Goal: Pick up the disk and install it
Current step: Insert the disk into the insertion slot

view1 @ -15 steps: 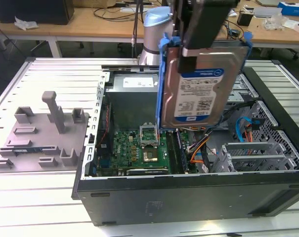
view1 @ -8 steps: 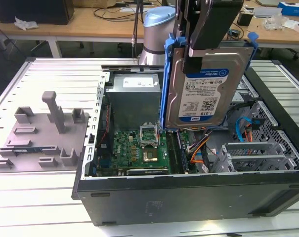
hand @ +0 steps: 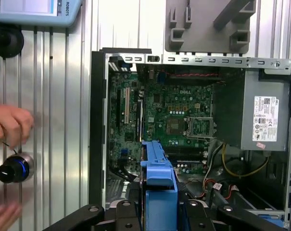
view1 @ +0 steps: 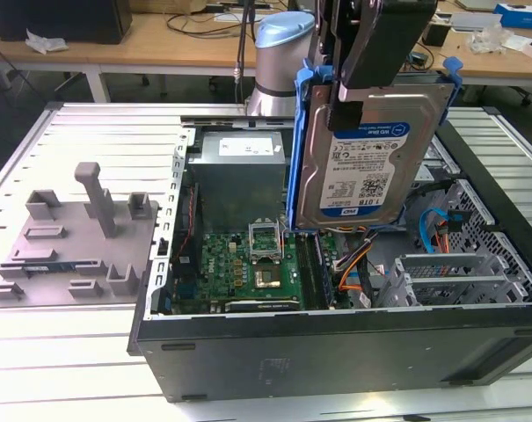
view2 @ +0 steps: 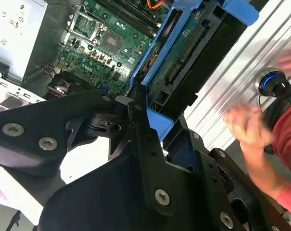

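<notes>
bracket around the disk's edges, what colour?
Bright blue. The bracket frames the silver disk; it shows best in the exterior view.

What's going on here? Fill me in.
The robot arm's gripper is clamped on the disk, holding it upright above the open computer case, over the motherboard. The disk is not yet installed. In the first wrist view, a person's hand is near a knob beside the case.
</notes>
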Robot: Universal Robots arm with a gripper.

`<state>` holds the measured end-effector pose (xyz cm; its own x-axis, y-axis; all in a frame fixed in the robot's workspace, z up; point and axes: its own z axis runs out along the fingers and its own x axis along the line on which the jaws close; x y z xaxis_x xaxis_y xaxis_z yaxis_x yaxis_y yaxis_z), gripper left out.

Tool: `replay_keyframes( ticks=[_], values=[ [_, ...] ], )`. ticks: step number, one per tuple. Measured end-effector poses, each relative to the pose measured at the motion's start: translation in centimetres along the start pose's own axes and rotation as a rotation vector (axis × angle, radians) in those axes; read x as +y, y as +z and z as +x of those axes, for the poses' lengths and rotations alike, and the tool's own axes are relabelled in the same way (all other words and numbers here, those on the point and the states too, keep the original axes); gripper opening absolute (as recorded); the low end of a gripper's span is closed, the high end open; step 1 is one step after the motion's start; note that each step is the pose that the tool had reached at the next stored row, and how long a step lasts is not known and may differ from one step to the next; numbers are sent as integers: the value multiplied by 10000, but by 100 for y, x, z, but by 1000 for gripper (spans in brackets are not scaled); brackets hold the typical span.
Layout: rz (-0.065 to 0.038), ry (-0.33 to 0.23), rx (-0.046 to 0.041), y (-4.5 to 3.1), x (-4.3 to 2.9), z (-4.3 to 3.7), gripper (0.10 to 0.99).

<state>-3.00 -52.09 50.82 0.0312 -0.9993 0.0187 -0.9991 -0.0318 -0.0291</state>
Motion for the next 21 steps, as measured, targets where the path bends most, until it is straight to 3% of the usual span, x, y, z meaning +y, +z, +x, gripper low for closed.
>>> replay_keyframes(
  ticks=[8, 11, 13, 16, 21],
  values=[
    [0, -1, -6, 1, -18, 0, 369],
    [-13, 0, -26, 2, -66, 10, 369],
    [-15, 5, -68, 4, -91, 27, 369],
    [-59, 14, -204, 8, -123, 67, 369],
    [-185, 70, -218, 10, -142, 95, 369]
  ],
)
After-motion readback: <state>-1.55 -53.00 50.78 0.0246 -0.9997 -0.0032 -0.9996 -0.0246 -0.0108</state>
